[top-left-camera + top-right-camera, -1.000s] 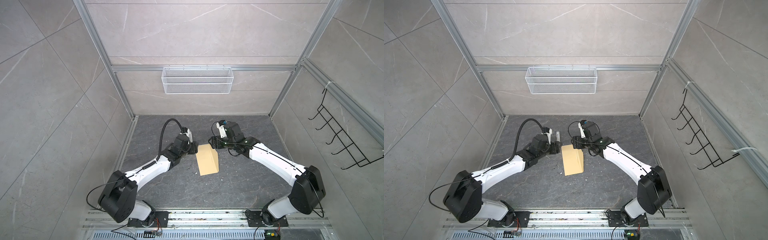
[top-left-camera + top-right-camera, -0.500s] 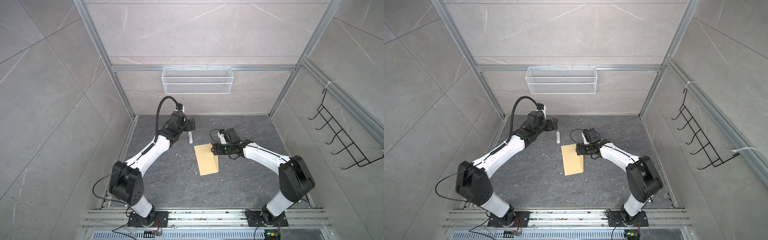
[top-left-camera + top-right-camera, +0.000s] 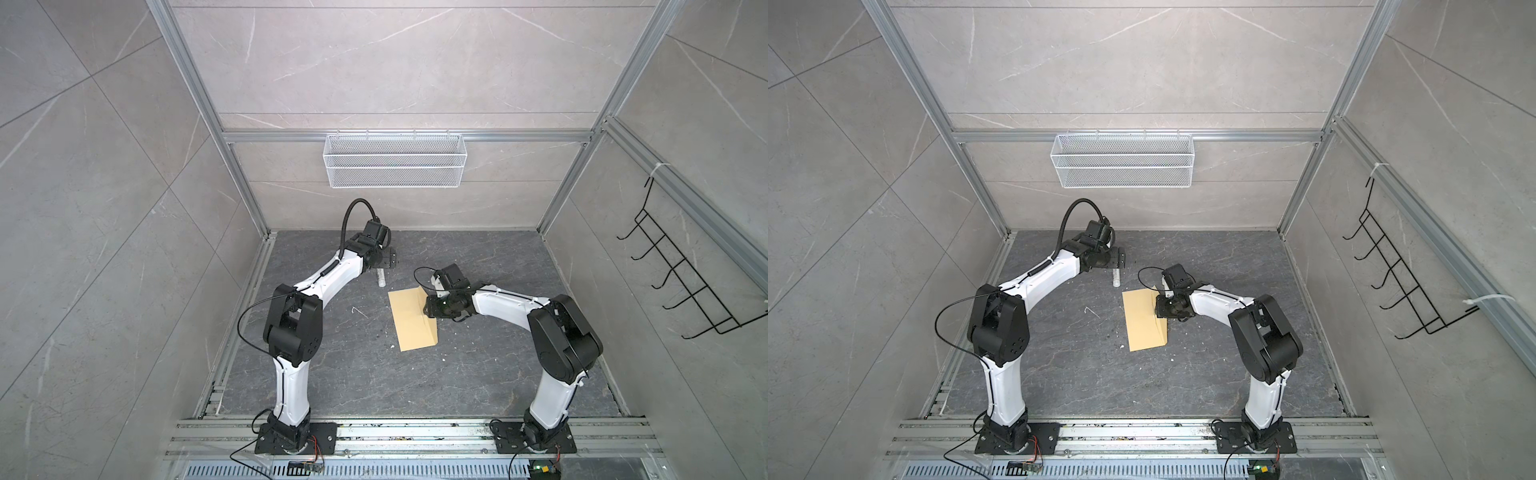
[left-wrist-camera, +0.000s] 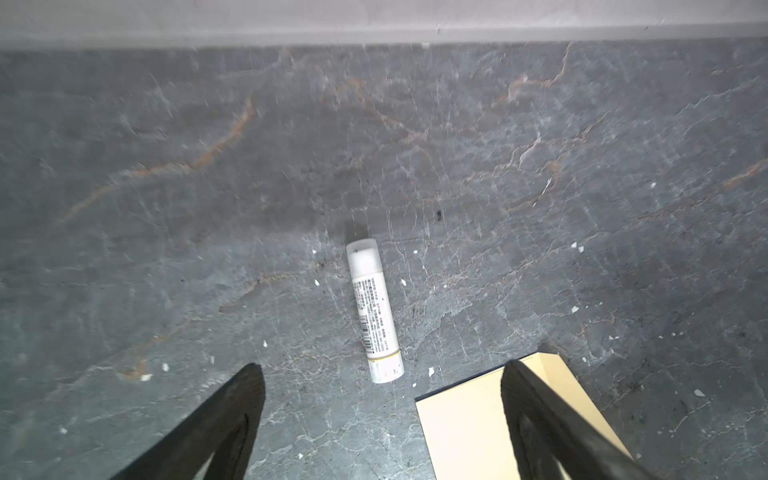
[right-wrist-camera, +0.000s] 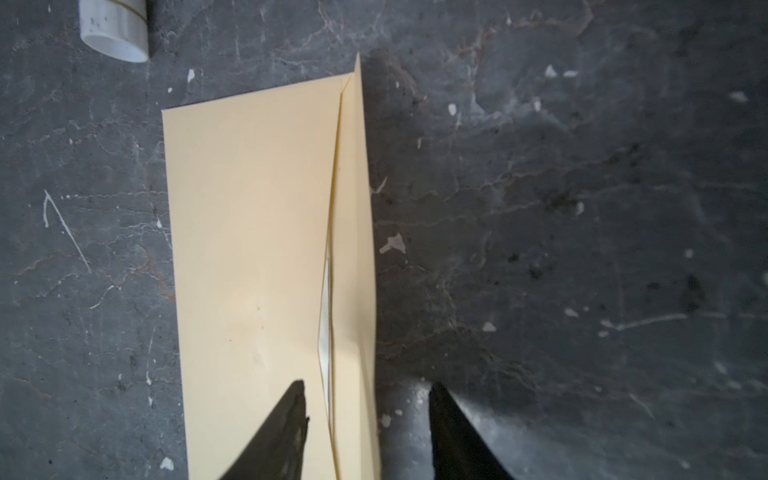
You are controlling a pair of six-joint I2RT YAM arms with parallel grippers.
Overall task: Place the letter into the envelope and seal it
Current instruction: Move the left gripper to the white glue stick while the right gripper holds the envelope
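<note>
Envelope (image 3: pixel 413 320) lies flat mid-counter (image 3: pixel 332 374), its long side running away from the camera in both top views. Letter (image 5: pixel 325 332) looks to be inside already. Only a pale sliver shows in the mouth under the flap in the right wrist view (no border visible on it, so this is a judgement). No loose sheet shows anywhere on the counter, which fits. Insertion reads as done; sealing is what's left.

Flap (image 5: pixel 353 208) runs along the long edge on the right arm's side, folded over but gaping, not pressed flat. Glue stick (image 4: pixel 374 311) lies on the counter just beyond the envelope's far corner, apparently capped and not gripped.

Left tool (image 4: pixel 382 365) hangs above the glue stick's far end, fingers wide apart, holding nothing. Right tool (image 5: pixel 368 385) sits low at the flap edge, fingers apart with the flap between them. One finger is over the envelope body, the other over bare counter, and no grip on the paper shows.

Hard to make out:
- whether any glue is on the flap
- how far in the letter sits
- whether the right fingertips touch paper (the wrist blocks this in both top views)

Left wrist view is blurred and shows only a corner of the envelope. Right wrist view cuts off the end of the envelope nearest that tool.
</note>
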